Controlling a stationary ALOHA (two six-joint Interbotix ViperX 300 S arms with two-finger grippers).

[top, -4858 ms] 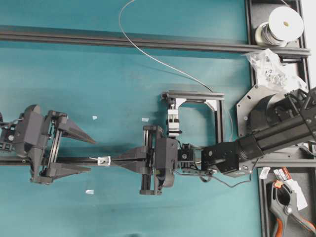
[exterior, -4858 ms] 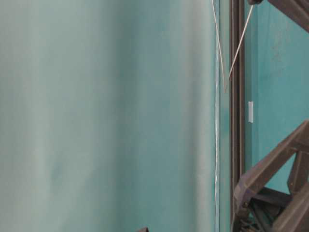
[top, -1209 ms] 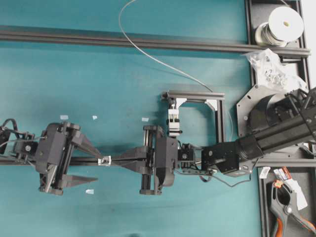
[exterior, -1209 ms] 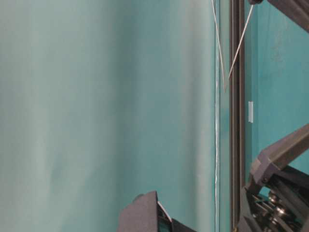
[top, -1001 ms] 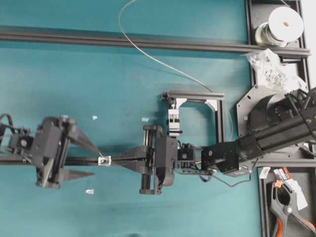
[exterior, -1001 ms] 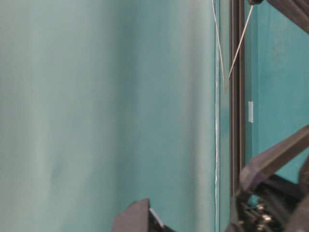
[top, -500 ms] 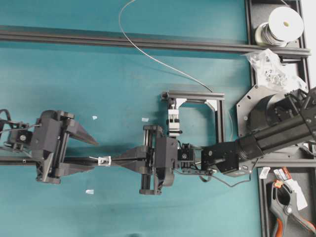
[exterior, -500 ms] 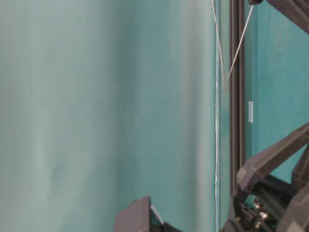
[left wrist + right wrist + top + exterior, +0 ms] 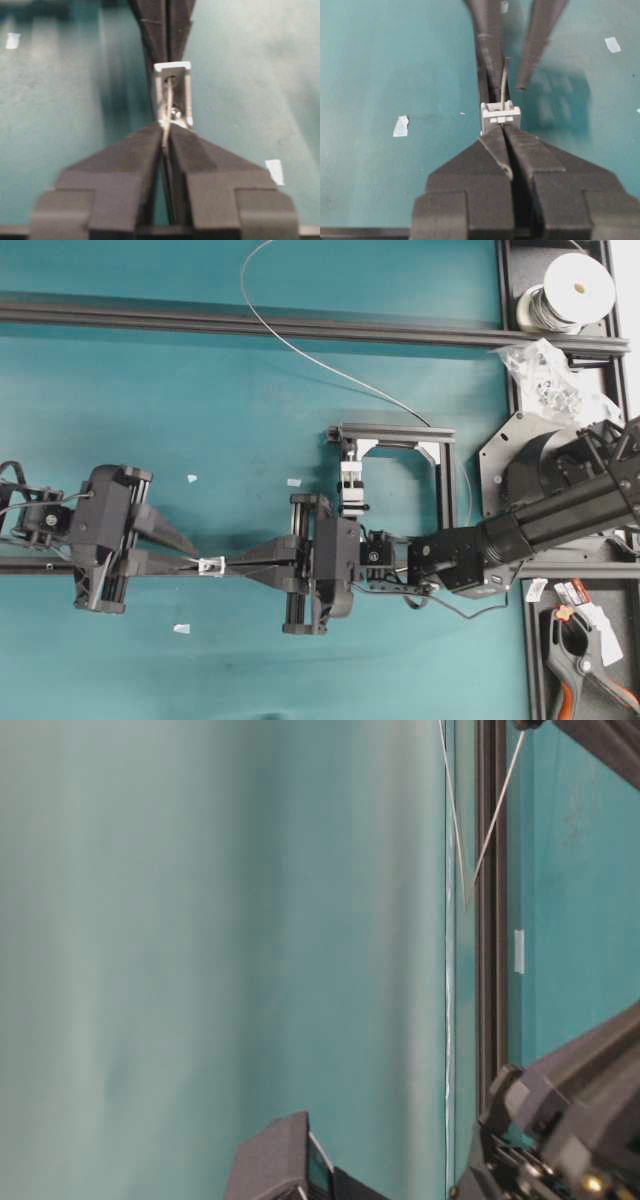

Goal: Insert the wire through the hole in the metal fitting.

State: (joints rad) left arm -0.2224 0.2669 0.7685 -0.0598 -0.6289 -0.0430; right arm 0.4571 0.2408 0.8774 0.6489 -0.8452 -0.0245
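Observation:
The small silver metal fitting (image 9: 210, 565) is fixed on a dark rail beside my right gripper (image 9: 227, 564), which is shut on the wire. From the right wrist view the fitting (image 9: 501, 115) sits at the tips of that gripper (image 9: 502, 128). A short end of the thin wire (image 9: 169, 97) comes out of the hole (image 9: 171, 79) toward my left gripper (image 9: 165, 131). The left gripper is shut on that wire end, right against the fitting (image 9: 173, 92). Seen from overhead, the left gripper (image 9: 192, 557) meets the fitting from the left. The long wire (image 9: 300, 352) curves off across the table.
A white-topped spool (image 9: 578, 285) stands at the back right, beside a clear bag of parts (image 9: 548, 375). A square black frame (image 9: 440, 470) holds a white-and-black block (image 9: 352, 485). An orange-handled clamp (image 9: 580, 665) lies front right. Dark rails (image 9: 200, 320) cross the table.
My left gripper, open and a little left of the fitting half a second ago, has moved right and shut on the wire end. The right arm and fitting have stayed put.

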